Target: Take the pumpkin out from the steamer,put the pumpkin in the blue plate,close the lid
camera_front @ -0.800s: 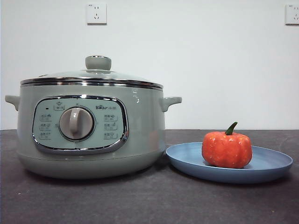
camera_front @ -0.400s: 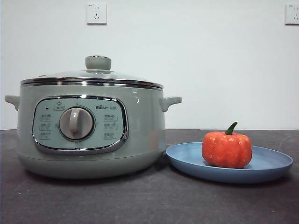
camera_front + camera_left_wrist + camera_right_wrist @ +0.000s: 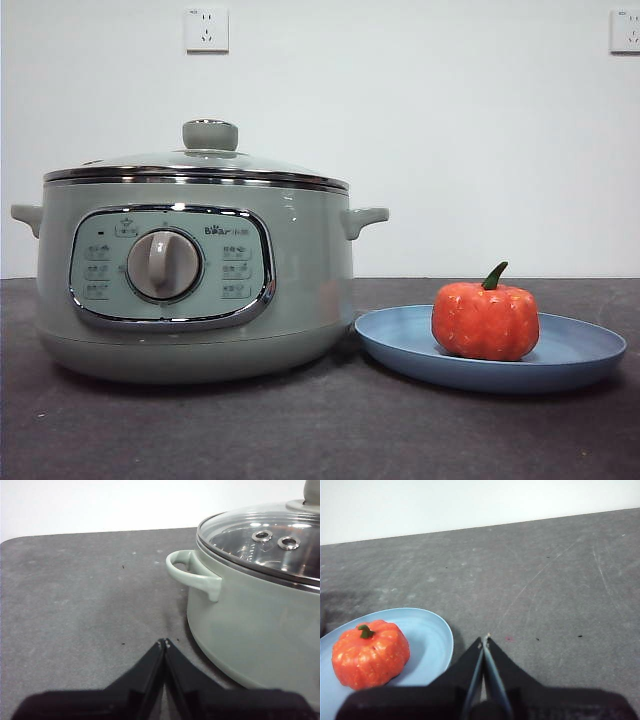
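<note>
The orange-red pumpkin (image 3: 485, 320) with a green stem sits on the blue plate (image 3: 580, 355) at the right; both also show in the right wrist view, pumpkin (image 3: 370, 653) on plate (image 3: 430, 640). The sage-green steamer (image 3: 300, 290) stands at the left with the glass lid (image 3: 195, 165) resting on it, knob up. The left wrist view shows the steamer (image 3: 250, 630), one side handle and the lid (image 3: 260, 540). My left gripper (image 3: 163, 642) is shut and empty, beside the steamer above the table. My right gripper (image 3: 484, 639) is shut and empty, beside the plate. Neither arm shows in the front view.
A dark grey table (image 3: 320, 430) bears everything. A white wall with two power sockets (image 3: 206, 29) stands behind. The table's rounded far corner (image 3: 10, 542) shows in the left wrist view.
</note>
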